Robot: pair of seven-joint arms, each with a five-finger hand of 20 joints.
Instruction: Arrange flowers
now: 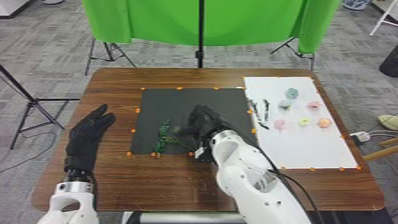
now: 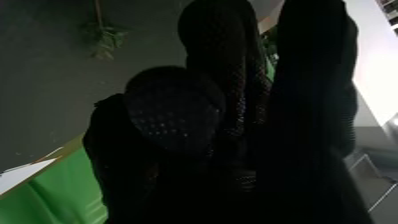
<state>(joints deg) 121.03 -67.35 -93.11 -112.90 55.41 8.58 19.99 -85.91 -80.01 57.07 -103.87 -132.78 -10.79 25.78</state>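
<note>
My left hand is open and lies over the table's left side. My right hand is over the black mat, right of a green leafy sprig lying there. In the right wrist view, the dark glove of my right hand stands before the mat, with a green sprig beyond it. On the white sheet lie a blue-green flower, pink flowers, a yellow flower, a peach flower and thin dark green stems.
Orange tabs line the edges of the mat and sheet on the brown wooden table. A green cloth hangs behind the table, with a thin black stand in front of it.
</note>
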